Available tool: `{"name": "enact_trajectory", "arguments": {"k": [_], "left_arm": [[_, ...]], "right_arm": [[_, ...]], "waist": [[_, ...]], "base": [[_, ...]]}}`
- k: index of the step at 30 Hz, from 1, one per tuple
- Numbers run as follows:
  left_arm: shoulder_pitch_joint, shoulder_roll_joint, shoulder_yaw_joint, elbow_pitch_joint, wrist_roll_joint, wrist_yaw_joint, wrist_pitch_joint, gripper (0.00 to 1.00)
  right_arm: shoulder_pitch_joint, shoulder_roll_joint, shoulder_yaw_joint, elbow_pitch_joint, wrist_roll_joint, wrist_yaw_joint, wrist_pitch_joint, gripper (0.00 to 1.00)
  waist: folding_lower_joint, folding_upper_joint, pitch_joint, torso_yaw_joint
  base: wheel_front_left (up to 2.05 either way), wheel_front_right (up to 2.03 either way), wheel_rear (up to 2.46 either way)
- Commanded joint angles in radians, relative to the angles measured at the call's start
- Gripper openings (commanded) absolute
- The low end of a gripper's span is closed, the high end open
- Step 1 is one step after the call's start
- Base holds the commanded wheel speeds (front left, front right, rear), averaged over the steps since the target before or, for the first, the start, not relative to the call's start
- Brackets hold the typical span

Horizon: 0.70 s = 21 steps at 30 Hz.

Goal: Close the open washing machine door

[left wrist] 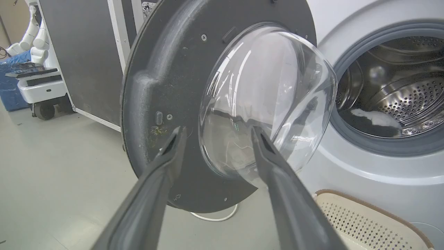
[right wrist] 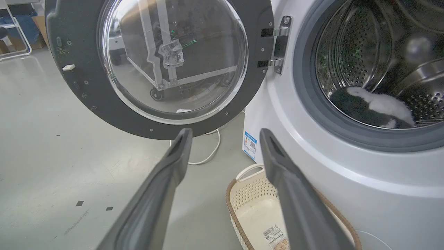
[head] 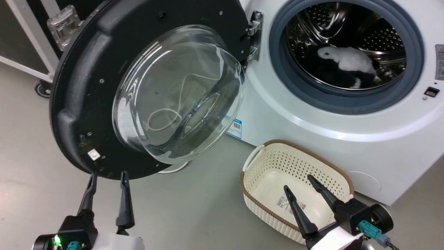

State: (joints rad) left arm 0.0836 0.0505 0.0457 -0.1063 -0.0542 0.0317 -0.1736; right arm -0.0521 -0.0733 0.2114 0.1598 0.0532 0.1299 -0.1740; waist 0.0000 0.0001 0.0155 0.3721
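Observation:
The washing machine door stands swung wide open to the left of the drum, its black ring frame around a bulging clear glass bowl, hung on a metal hinge. A small white latch tab sits near its lower left rim. My left gripper is open, fingertips just below the door's lower rim; whether they touch it I cannot tell. In the left wrist view the left gripper points at the door. My right gripper hangs open over the basket, empty, and the door shows in the right wrist view above the gripper.
The white washing machine has its grey-rimmed drum opening open, with a black and white soft item inside. A cream perforated basket stands on the floor before the machine. A black wheeled case stands behind the door. A white cord lies under the door.

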Motion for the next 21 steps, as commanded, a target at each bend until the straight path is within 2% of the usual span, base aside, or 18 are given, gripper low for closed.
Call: {"name": "enact_trajectory", "arguments": {"k": [1,7,10,14,17,21], "left_arm": [[0.009,0.000,0.002,-0.009,-0.014,-0.001,-0.012,0.00],[-0.016,0.000,0.033,-0.046,-0.042,-0.010,-0.024,0.00],[-0.057,0.000,0.092,-0.102,-0.109,-0.015,-0.030,0.00],[-0.126,0.007,0.189,-0.137,-0.161,-0.059,-0.039,0.00],[-0.217,0.039,0.257,-0.088,-0.252,-0.092,-0.043,0.00],[-0.380,0.148,0.347,0.066,-0.424,-0.111,0.062,0.00]], "right_arm": [[-0.018,-0.006,0.006,0.006,0.005,0.001,-0.011,1.00],[-0.011,-0.004,0.006,0.011,0.008,0.001,-0.024,1.00],[0.001,-0.005,-0.002,0.008,0.001,0.001,-0.030,1.00],[0.019,-0.007,-0.017,0.001,-0.009,0.001,-0.038,1.00],[0.030,-0.005,-0.028,-0.006,-0.017,0.001,-0.045,1.00],[0.022,-0.009,-0.017,-0.011,-0.026,0.001,-0.053,1.00]], "waist": [[0.0000,-0.0001,0.001,0.006],[0.0000,-0.0001,0.005,0.034],[0.0000,-0.0001,0.012,0.047],[0.0000,-0.0001,0.021,0.060],[0.0000,-0.0001,0.027,0.067],[0.0000,-0.0001,0.055,0.052]], "base": [[0.00,0.00,0.00],[0.00,0.00,0.00],[0.00,0.00,0.00],[0.00,0.00,0.00],[0.00,0.00,0.00],[0.00,0.00,0.00]]}}
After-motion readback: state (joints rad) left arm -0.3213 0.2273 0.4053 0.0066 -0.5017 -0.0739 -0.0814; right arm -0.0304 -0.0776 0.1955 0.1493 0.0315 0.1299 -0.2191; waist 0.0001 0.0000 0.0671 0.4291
